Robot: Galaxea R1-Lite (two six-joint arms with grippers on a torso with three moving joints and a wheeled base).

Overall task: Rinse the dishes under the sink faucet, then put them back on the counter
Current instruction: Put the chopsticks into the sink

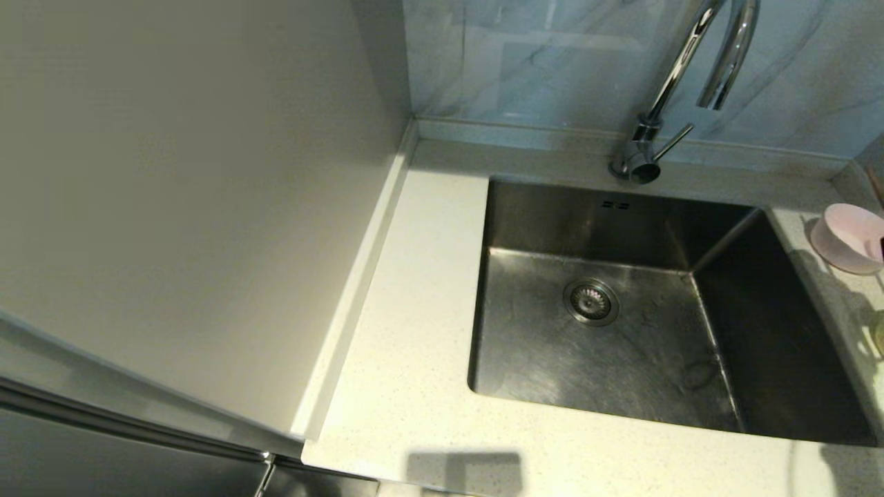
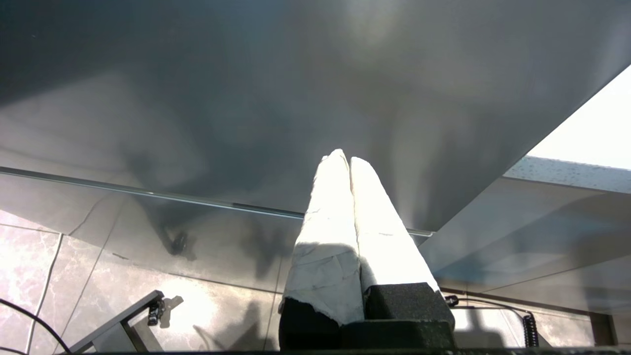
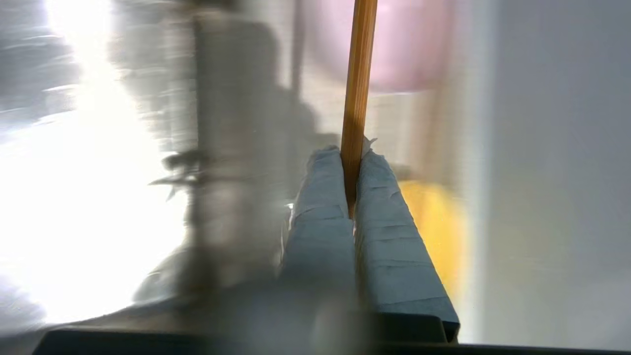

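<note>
My right gripper (image 3: 351, 154) is shut on the brown wooden chopsticks (image 3: 359, 84), which stick out past its taped fingers; it is out of the head view. Behind them show the pale pink bowl (image 3: 404, 49) and the yellow bowl (image 3: 438, 227). In the head view the pink bowl (image 1: 848, 237) sits on the counter (image 1: 407, 345) at the far right, beside the steel sink (image 1: 545, 338). The chrome faucet (image 1: 680, 76) rises behind the sink. My left gripper (image 2: 345, 159) is shut on nothing, parked low beside a dark cabinet front.
A tall pale cabinet side (image 1: 186, 207) stands along the counter's left. The blue-grey marbled wall panel (image 1: 539, 55) runs behind the faucet. The round drain strainer (image 1: 591, 301) lies in the sink floor. Tiled floor (image 2: 98, 296) shows under the left gripper.
</note>
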